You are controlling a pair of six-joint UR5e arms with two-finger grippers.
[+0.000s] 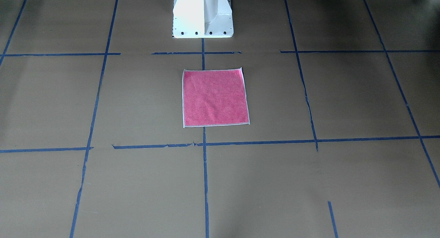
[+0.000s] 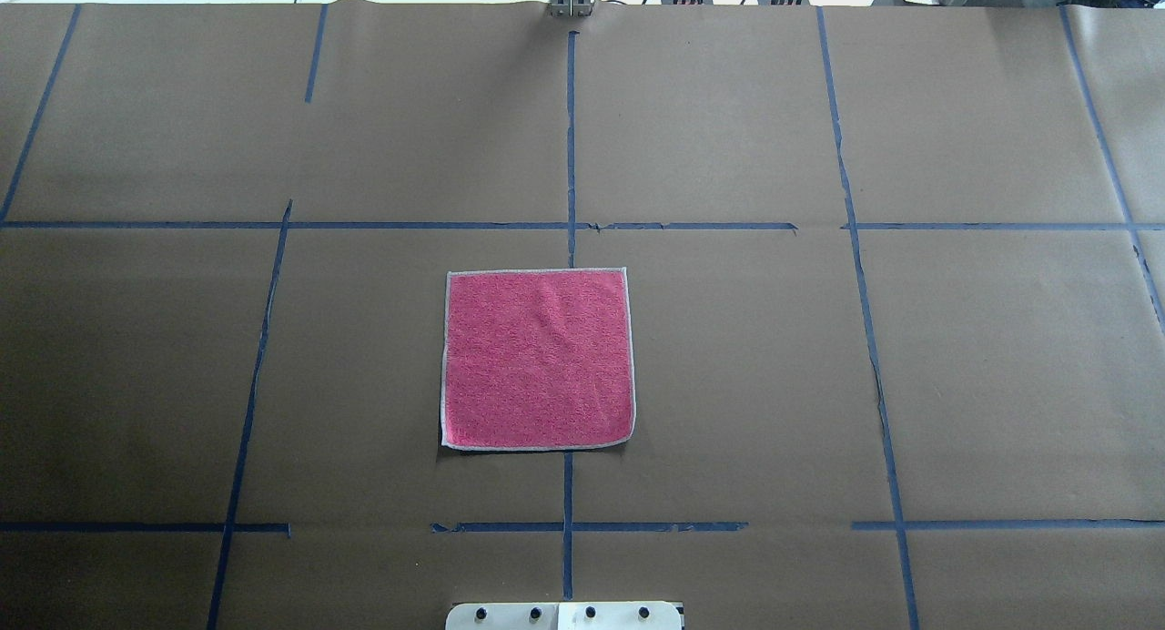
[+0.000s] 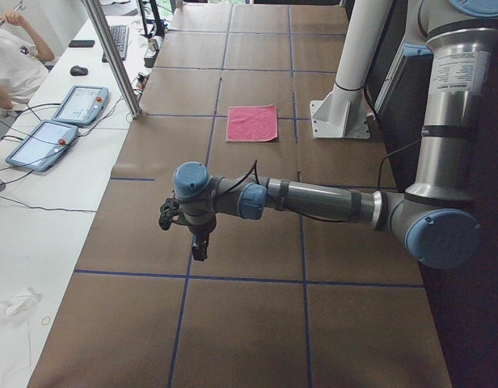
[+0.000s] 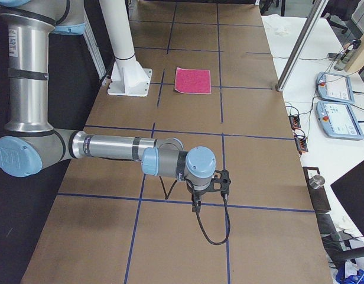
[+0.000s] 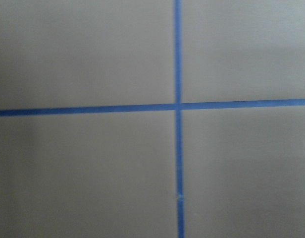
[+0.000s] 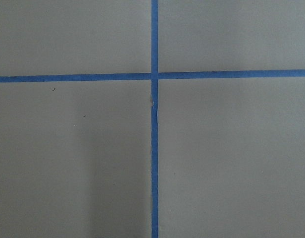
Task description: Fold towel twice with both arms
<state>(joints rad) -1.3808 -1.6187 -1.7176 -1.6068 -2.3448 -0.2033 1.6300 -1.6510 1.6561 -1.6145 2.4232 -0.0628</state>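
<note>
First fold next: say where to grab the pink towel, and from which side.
Likely the two towel corners nearest the white base, left gripper on one, right gripper on the other, from straight above: it lies flat, so only edges can be pinched.

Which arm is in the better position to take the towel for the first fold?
Left, slightly: the towel lies a little to the robot's left of the centre tape line. The left gripper and right gripper both hang far away.

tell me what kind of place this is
Most likely a robotics lab set up for trials: a left arm and a right arm hang over a paper-covered table gridded with blue tape, and control tablets lie on a side desk.
</note>
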